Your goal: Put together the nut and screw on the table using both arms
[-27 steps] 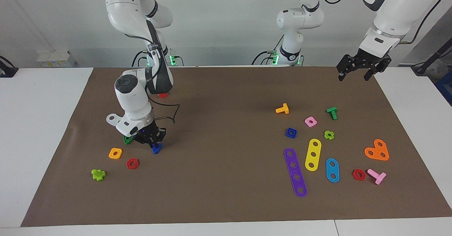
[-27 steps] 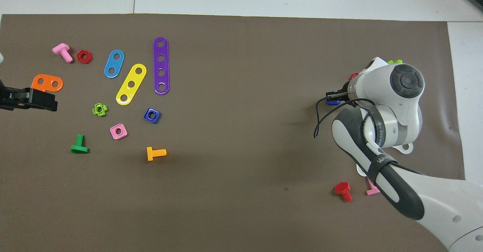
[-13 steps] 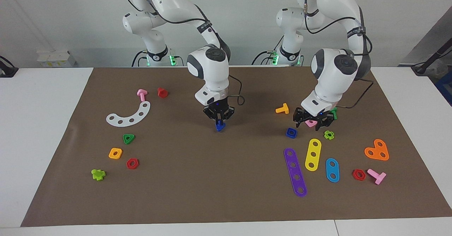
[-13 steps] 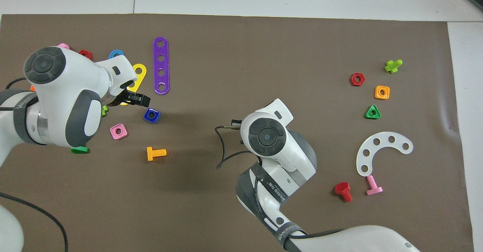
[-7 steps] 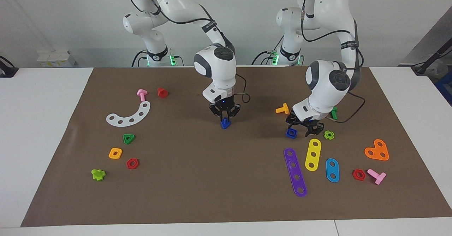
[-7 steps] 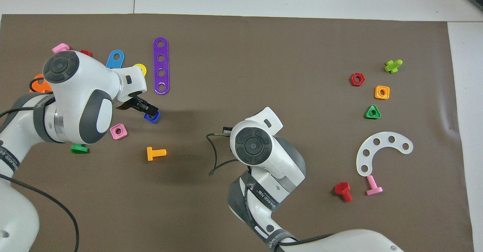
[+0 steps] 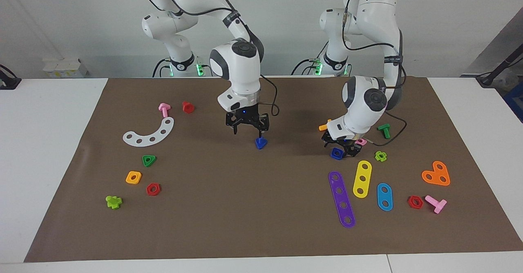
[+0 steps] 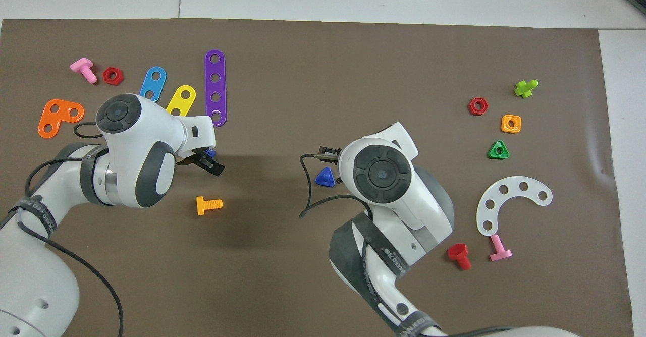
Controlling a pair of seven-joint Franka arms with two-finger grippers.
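The dark-blue screw [image 7: 261, 143] lies free on the brown mat [image 7: 261, 224] near the table's middle, triangular head showing; it also shows in the overhead view [image 8: 324, 177]. My right gripper [image 7: 247, 130] hangs open just above the screw and holds nothing. The dark-blue square nut [image 7: 336, 153] lies on the mat toward the left arm's end. My left gripper [image 7: 341, 147] is down at the nut, right over it. In the overhead view only a blue corner of the nut [image 8: 210, 152] shows under the left gripper [image 8: 204, 159].
Close by the nut lie an orange bolt [image 7: 327, 126], a pink nut [image 7: 360, 141], a lime cross piece [image 7: 381, 156] and purple [image 7: 341, 199] and yellow [image 7: 362, 179] strips. A white curved plate [image 7: 149, 133] and a green triangular nut [image 7: 149, 160] lie toward the right arm's end.
My right gripper carried the screw to the table's middle, let it go and rose a little. My left gripper swung in from the table's end and came down onto the nut.
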